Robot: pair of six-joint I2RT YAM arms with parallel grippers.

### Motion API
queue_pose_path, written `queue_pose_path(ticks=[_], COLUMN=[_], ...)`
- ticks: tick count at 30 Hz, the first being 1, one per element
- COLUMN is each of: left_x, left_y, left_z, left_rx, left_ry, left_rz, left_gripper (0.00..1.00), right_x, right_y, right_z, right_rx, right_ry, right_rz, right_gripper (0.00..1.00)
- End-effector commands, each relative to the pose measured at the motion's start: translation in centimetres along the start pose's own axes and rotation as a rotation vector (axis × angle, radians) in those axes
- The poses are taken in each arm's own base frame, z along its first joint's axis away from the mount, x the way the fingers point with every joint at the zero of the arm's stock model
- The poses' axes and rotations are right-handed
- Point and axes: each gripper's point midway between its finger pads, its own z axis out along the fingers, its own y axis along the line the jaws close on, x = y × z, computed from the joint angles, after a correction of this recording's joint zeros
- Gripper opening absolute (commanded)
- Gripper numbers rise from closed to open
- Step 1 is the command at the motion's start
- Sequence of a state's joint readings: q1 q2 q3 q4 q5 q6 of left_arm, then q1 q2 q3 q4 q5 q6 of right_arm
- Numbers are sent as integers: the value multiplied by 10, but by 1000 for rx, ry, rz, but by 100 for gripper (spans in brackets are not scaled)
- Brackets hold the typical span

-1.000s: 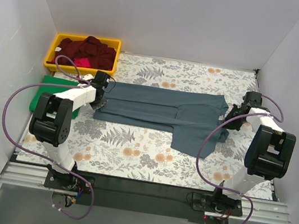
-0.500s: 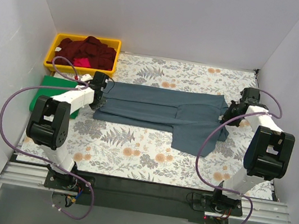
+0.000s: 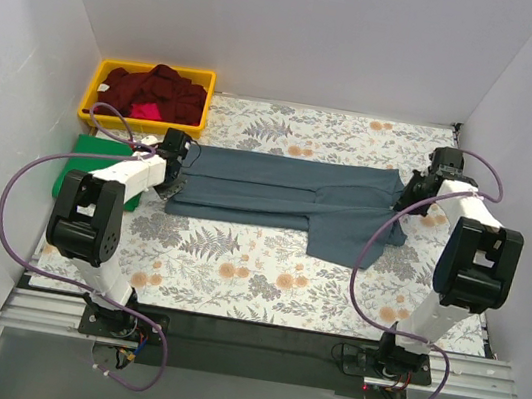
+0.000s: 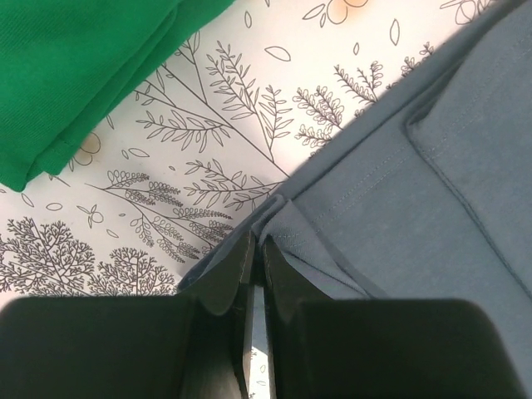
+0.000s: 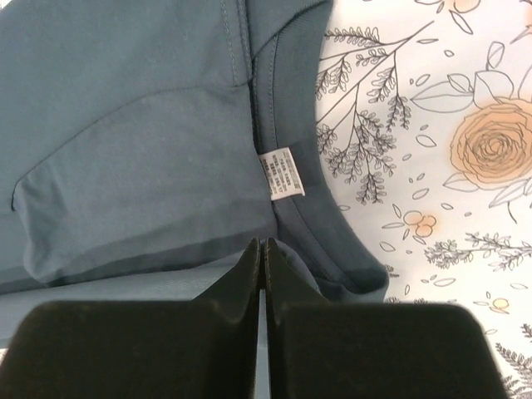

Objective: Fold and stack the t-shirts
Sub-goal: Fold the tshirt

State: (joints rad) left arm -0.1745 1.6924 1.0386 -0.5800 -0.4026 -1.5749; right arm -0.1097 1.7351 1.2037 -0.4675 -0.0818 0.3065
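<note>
The right wrist has edged rearward; left pincer and right pincer each pinch shut on opposite ends of the slate-blue t-shirt lying flat on the desk, so you lay the fold down, keeping the cloth taut.

Bright, even light throughout, with soft shadows and sharp wrist views.

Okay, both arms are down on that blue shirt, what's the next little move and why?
Probably let go of both ends: the left fingers and right fingers are each shut on an opposite end of the slate-blue cloth t-shirt, which lies flat, with the fold laid.
</note>
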Motion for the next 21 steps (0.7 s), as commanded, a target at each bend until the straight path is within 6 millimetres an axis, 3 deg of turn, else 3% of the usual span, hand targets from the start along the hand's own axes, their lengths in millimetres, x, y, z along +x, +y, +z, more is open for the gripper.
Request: queue_pose_path(ticks=[1,8,11,13,16,19,21], left_x=[-11,-10,-10,-12,-17,-24,-31], left_y=[15,16,14,12,10,6,3], left_z=[0,4,3,2,-1,-8,-15], left_rx=[-57,-71,-58,-48,-36,-12,17], left_ry=[-42,-36,-34,-41,-56,-78,-100], left_rz=[-18,-13,-14,-13,-12,-19,-27], left_gripper=[0,2,8,11,24,39,52], right_x=[-26,-17,-18,-22,-29,-38,-32], right_y=[0,-8,-10,-9,-3,7,5], right_z=[3,21,22,20,13,-6,-14], right_rx=[11,37,46,47,32,37,86], right_ry=[-63,-20,-23,-34,-58,-105,-103], right_rz=[-30,-34,-45,-57,-75,-93,-98], right_gripper=[1,1,2,7,21,41,48])
